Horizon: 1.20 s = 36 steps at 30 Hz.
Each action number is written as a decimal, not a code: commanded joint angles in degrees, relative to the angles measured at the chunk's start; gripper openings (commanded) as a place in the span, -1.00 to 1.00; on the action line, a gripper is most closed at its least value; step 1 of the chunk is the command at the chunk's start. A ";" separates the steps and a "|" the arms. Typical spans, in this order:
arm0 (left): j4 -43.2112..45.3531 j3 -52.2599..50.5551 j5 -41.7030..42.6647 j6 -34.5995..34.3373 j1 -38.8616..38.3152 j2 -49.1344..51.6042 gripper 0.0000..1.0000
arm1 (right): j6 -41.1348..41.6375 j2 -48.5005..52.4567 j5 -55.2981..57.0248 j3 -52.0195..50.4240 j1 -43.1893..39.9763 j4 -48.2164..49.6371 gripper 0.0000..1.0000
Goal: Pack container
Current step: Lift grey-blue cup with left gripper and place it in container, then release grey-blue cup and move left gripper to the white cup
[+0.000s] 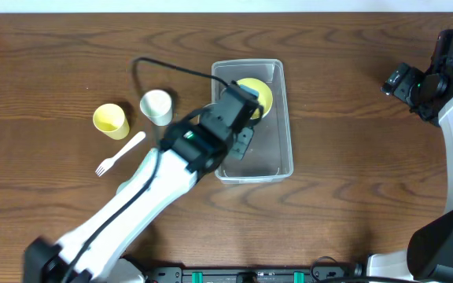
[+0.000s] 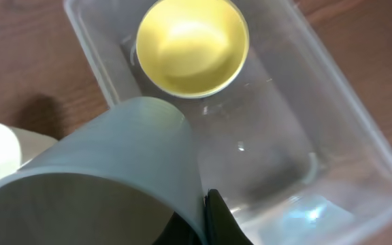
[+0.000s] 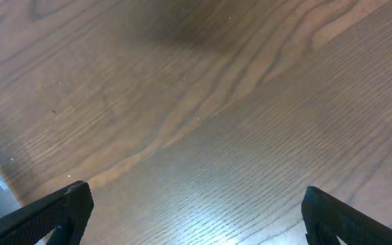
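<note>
Overhead: the container (image 1: pixel 281 118), a clear tub, sits mid-table with a yellow bowl (image 1: pixel 259 93) already in its far end. The left gripper (image 1: pixel 241 134) hangs over the tub's open near half, and the arm hides whatever it carries. A yellow cup (image 1: pixel 110 120), a white cup (image 1: pixel 156 106) and a white fork (image 1: pixel 120 153) lie on the table (image 1: pixel 352 47) left of the tub, not yet packed. The right gripper (image 1: pixel 415 82) is parked well apart at the right edge. Left wrist: a pale cup (image 2: pixel 107 170) fills the foreground, tilted, mouth toward the camera. One dark finger (image 2: pixel 216 218) sits on each side of its wall, so the gripper is probably pinching the rim. The yellow bowl and bare tub floor lie beyond. Right wrist: fingers spread wide and empty over bare wood, with perhaps a corner of the tub at lower left. Step in hand: placing the pale cup into the tub. Next move looks like lowering it onto the free floor beside the bowl, clear of the tub wall, releasing, then fetching the items on the left.
</note>
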 commanded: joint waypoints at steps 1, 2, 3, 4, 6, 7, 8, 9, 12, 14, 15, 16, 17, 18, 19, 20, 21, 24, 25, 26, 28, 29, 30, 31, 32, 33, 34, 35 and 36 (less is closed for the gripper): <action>1.97 0.63 -2.62 0.09 -0.59 3.43 -0.88 | 0.07 0.28 0.20 0.00 -0.13 -0.09 0.99; 2.49 0.63 -2.62 0.39 -0.74 4.00 -0.88 | 0.09 0.28 0.20 0.00 -0.13 -0.07 0.99; 3.65 0.63 -2.62 0.96 -1.14 4.87 -0.88 | 0.07 0.28 0.20 0.00 -0.13 -0.09 0.98; 4.59 0.63 -2.64 1.31 -1.42 5.49 -0.88 | 0.07 0.28 0.20 0.00 -0.13 -0.09 0.98; 6.78 0.63 -2.64 2.43 -1.95 6.62 -0.89 | 0.07 0.28 0.20 0.00 -0.13 -0.07 0.98; 7.54 0.63 -2.64 2.60 -2.01 7.13 -0.90 | 0.07 0.28 0.20 0.00 -0.13 -0.09 0.99; 7.91 0.63 -2.64 2.58 -2.01 7.39 -0.88 | 0.07 0.28 0.20 0.00 -0.13 -0.07 0.99; 8.04 0.63 -2.67 2.58 -1.99 7.80 -0.88 | 0.07 0.28 0.20 0.00 -0.13 -0.09 0.99; 7.58 0.63 -2.71 2.60 -1.99 8.81 -0.88 | 0.09 0.28 0.20 0.00 -0.13 -0.09 0.99; 6.95 0.63 -2.69 2.58 -1.99 9.68 -0.88 | 0.07 0.28 0.20 0.00 -0.13 -0.09 0.99; 6.67 0.63 -2.69 2.58 -1.99 10.12 -0.88 | 0.09 0.28 0.20 0.00 -0.13 -0.09 0.99; 6.43 0.63 -2.67 2.56 -1.99 10.51 -0.88 | 0.09 0.28 0.20 0.00 -0.13 -0.09 0.99; 6.08 0.63 -2.67 2.56 -1.99 10.99 -0.88 | 0.07 0.28 0.20 0.00 -0.13 -0.09 0.99; 5.77 0.63 -2.64 2.54 -1.99 11.43 -0.88 | 0.09 0.28 0.20 0.00 -0.13 -0.09 0.99; 5.44 0.63 -2.64 2.54 -1.99 11.78 -0.88 | 0.09 0.28 0.22 0.00 -0.13 -0.09 0.98; 5.20 0.63 -2.64 2.54 -1.99 11.98 -0.88 | 0.07 0.28 0.20 0.00 -0.13 -0.09 0.98; 5.01 0.61 -2.64 2.54 -1.99 12.20 -0.88 | 0.07 0.28 0.22 0.00 -0.13 -0.07 0.98; 4.83 0.57 -2.75 2.58 -1.99 12.37 -0.88 | 0.07 0.28 0.22 0.00 -0.13 -0.09 0.98; 4.81 0.57 -2.99 2.58 -1.99 12.39 -0.88 | 0.09 0.28 0.22 0.00 -0.13 -0.07 0.98; 4.79 0.52 -3.63 2.56 -1.97 12.48 -0.88 | 0.07 0.28 0.20 0.00 -0.13 -0.09 0.98; 4.44 0.39 -4.44 2.56 -1.92 12.79 -0.88 | 0.07 0.28 0.22 0.00 -0.13 -0.09 0.99; 4.33 0.33 -4.42 2.56 -1.92 12.94 -0.88 | 0.09 0.28 0.20 0.00 -0.13 -0.09 0.99; 4.35 0.04 -4.42 2.54 -1.92 13.22 -0.88 | 0.07 0.28 0.20 0.00 -0.13 -0.07 0.99; 4.33 -0.09 -4.39 2.54 -1.92 13.38 -0.88 | 0.07 0.28 0.20 0.00 -0.13 -0.09 0.99; 4.31 -0.15 -4.37 2.40 -1.92 13.70 -0.88 | 0.09 0.28 0.20 0.00 -0.13 -0.09 0.99; 4.28 -0.17 -4.37 2.32 -1.92 14.03 -0.88 | 0.07 0.28 0.20 0.00 -0.13 -0.09 0.99; 4.33 -0.17 -4.37 2.34 -1.92 14.40 -0.88 | 0.07 0.28 0.20 0.00 -0.13 -0.09 0.98; 4.37 -0.17 -4.37 2.32 -1.92 14.69 -0.88 | 0.07 0.28 0.20 0.00 -0.13 -0.09 0.98; 4.37 -0.17 -4.37 2.32 -1.92 14.86 -0.88 | 0.07 0.28 0.20 0.00 -0.13 -0.07 0.99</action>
